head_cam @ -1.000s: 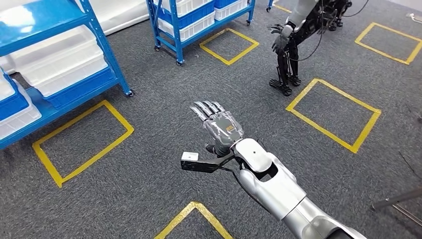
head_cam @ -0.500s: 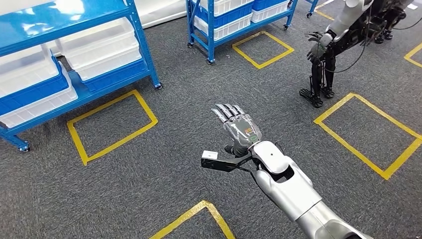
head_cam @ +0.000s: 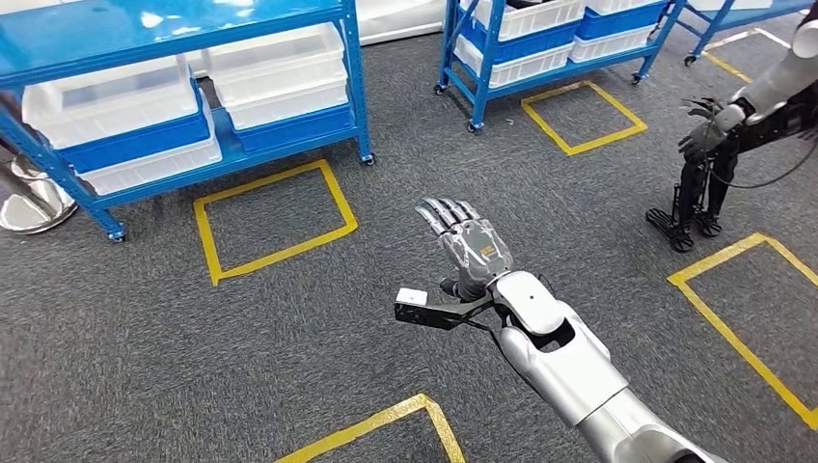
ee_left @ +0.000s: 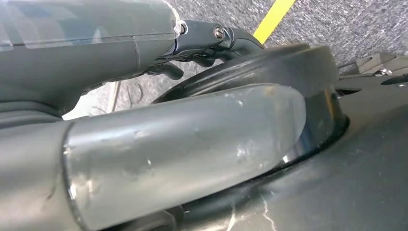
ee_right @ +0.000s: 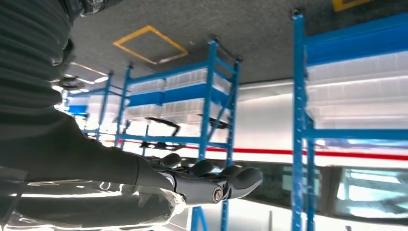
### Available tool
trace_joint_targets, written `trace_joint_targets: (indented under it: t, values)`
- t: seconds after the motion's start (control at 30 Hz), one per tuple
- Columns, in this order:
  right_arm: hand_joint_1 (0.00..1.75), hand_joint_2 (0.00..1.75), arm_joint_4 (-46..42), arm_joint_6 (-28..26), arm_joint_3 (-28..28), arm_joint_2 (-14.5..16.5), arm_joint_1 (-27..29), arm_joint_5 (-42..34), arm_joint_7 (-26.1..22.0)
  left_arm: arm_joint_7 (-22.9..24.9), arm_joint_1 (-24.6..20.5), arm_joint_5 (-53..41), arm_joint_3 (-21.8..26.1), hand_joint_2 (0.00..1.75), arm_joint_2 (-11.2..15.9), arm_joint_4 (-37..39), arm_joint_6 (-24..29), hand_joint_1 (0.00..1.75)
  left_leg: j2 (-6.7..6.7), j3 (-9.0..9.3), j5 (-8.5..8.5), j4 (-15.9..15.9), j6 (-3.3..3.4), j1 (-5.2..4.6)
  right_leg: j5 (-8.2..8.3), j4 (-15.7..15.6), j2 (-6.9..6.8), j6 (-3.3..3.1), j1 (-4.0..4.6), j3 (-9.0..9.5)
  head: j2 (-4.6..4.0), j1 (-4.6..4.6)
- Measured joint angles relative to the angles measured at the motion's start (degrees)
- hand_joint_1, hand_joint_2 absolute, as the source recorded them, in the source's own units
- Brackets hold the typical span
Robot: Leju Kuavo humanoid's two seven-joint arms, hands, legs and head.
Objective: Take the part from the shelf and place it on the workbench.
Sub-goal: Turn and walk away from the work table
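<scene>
Silver right hand point(head_cam: 470, 247) flat, fingers point(head_cam: 446, 214) straight (empty), above speckled carpet point(head_cam: 241, 357).

Bright even overhead light; glare on blue shelf point(head_cam: 174, 24) top; left wrist view close-up blurred; right wrist view backlit.

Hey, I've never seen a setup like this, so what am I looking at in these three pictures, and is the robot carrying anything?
This is a walking humanoid robot with two silver arms ending in many-fingered hands. The wide picture is from its head, looking down at a grey carpet floor marked with yellow tape squares. Its right hand reaches forward, fingers apart, holding nothing. Ahead stand blue shelf racks with white bins; another robot stands at the right. The other two pictures come from cameras at the wrists. The right wrist view shows the right hand and the racks, turned. The left wrist view shows the left hand very close against dark body parts; whether it holds anything is unclear.
</scene>
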Motion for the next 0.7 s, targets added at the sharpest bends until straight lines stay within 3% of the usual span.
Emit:
trace_joint_targets:
  t: [0.03,0.07,0.1,0.13,0.17,0.23,0.3,0.33,0.37,0.4,0.47,0.53,0.6,0.63,0.7]
  values:
    - [0.00,1.75,0.02,-0.01,-0.03,-0.04,-0.02,-0.04,-0.03,-0.07,-0.12,0.01,-0.01,0.00,0.02,0.22,0.04,0.00,-0.58,-0.24,0.02,0.10,-0.30,0.05,0.18,-1.33,0.81,-0.11,0.00,0.54,-0.01,0.00]
    - [0.00,1.75,0.03,-0.01,-0.04,-0.05,-0.03,-0.08,-0.07,-0.11,-0.22,0.01,-0.01,0.00,0.04,0.43,0.09,0.00,-1.22,-0.43,0.12,0.12,-0.63,0.10,0.01,-1.61,0.74,-0.24,0.08,0.72,-0.01,-0.01]
    - [0.00,1.75,0.03,-0.02,-0.04,-0.03,-0.05,-0.11,-0.11,-0.16,-0.26,0.02,0.00,0.00,0.07,0.57,0.14,0.00,-1.82,-0.61,0.20,0.03,-0.95,0.16,0.06,-1.71,0.08,-0.45,0.02,0.83,-0.01,0.00]
    - [0.00,1.75,0.03,-0.02,-0.04,-0.01,-0.12,-0.15,-0.13,-0.22,-0.27,0.04,0.00,0.00,0.10,0.72,0.20,0.00,-1.46,-0.76,0.05,0.24,-1.27,0.11,0.13,-1.95,-0.64,-0.73,-0.06,1.03,-0.01,-0.01]
    - [0.00,1.75,0.02,-0.04,-0.05,0.02,-0.24,-0.18,-0.14,-0.25,-0.30,0.07,0.01,0.00,0.16,0.85,0.25,0.00,-0.39,-1.17,-0.56,1.15,-1.58,0.02,0.19,-2.23,-1.39,-1.11,-0.16,1.27,0.00,-0.10]
    - [0.00,1.75,0.05,-0.07,-0.06,0.02,-0.38,-0.25,-0.15,-0.32,-0.43,0.11,0.04,0.00,0.36,1.03,0.33,0.00,2.93,-3.52,-3.39,6.38,-2.09,-0.06,0.17,-2.57,-2.98,-1.74,-0.15,1.68,-0.01,-0.28]
    - [0.00,1.75,0.16,-0.08,-0.06,0.00,-0.34,-0.35,-0.15,-0.50,-0.68,0.15,0.07,0.00,0.56,1.27,0.36,0.00,4.40,-6.95,-6.19,13.39,-2.45,0.10,-0.02,-2.56,-4.63,-2.01,0.00,1.81,-0.01,-0.34]
    - [0.00,1.75,0.21,-0.08,-0.05,0.03,-0.31,-0.38,-0.15,-0.57,-0.79,0.16,0.08,0.00,0.65,1.38,0.37,0.00,4.62,-7.81,-6.34,15.05,-2.55,0.17,-0.14,-2.54,-5.48,-2.01,0.04,1.86,-0.01,-0.34]
    - [0.00,1.75,0.25,-0.08,-0.05,0.08,-0.30,-0.40,-0.15,-0.62,-0.89,0.17,0.09,0.00,0.74,1.48,0.37,0.00,4.85,-7.57,-5.43,14.56,-2.60,0.25,-0.27,-2.52,-6.28,-1.97,0.04,1.96,-0.01,-0.34]
    - [0.00,1.75,0.26,-0.08,-0.04,0.15,-0.32,-0.40,-0.15,-0.63,-0.94,0.17,0.10,0.00,0.87,1.57,0.37,0.00,5.32,-6.19,-3.64,11.88,-2.57,0.30,-0.43,-2.50,-7.03,-1.88,0.04,2.15,0.00,-0.34]
    - [0.00,1.75,0.26,-0.09,-0.05,0.25,-0.45,-0.40,-0.15,-0.63,-0.92,0.19,0.17,0.00,1.15,1.84,0.37,0.00,7.52,-2.21,-0.53,4.04,-2.25,0.04,-0.84,-2.44,-8.28,-1.50,0.23,2.58,0.00,-0.35]
    - [0.00,1.75,0.27,-0.10,-0.05,0.30,-0.62,-0.40,-0.15,-0.68,-0.86,0.23,0.25,0.00,1.38,2.14,0.37,0.00,8.85,-0.32,0.17,0.04,-1.67,-0.38,-1.12,-2.44,-9.40,-1.00,0.58,2.81,0.00,-0.29]
    - [0.00,1.75,0.27,-0.11,-0.04,0.45,-0.75,-0.40,-0.15,-0.75,-0.89,0.31,0.26,0.00,1.45,2.35,0.35,0.00,7.85,-0.28,0.17,-0.32,-0.97,-0.45,-1.29,-2.56,-10.46,-0.46,0.72,3.00,0.00,-0.26]
    - [0.00,1.75,0.27,-0.11,-0.04,0.55,-0.81,-0.40,-0.15,-0.78,-0.91,0.33,0.26,0.00,1.44,2.44,0.34,0.00,7.18,-0.19,0.31,-0.59,-0.63,-0.34,-1.62,-2.29,-9.99,-0.14,0.64,3.04,0.00,-0.25]
    - [0.00,1.75,0.28,-0.13,-0.05,0.67,-0.98,-0.42,-0.15,-0.80,-1.04,0.33,0.26,0.00,1.43,2.61,0.30,0.00,6.11,0.09,0.64,-1.11,0.05,0.01,-3.64,0.80,-7.13,0.43,0.37,1.69,-0.01,-0.22]
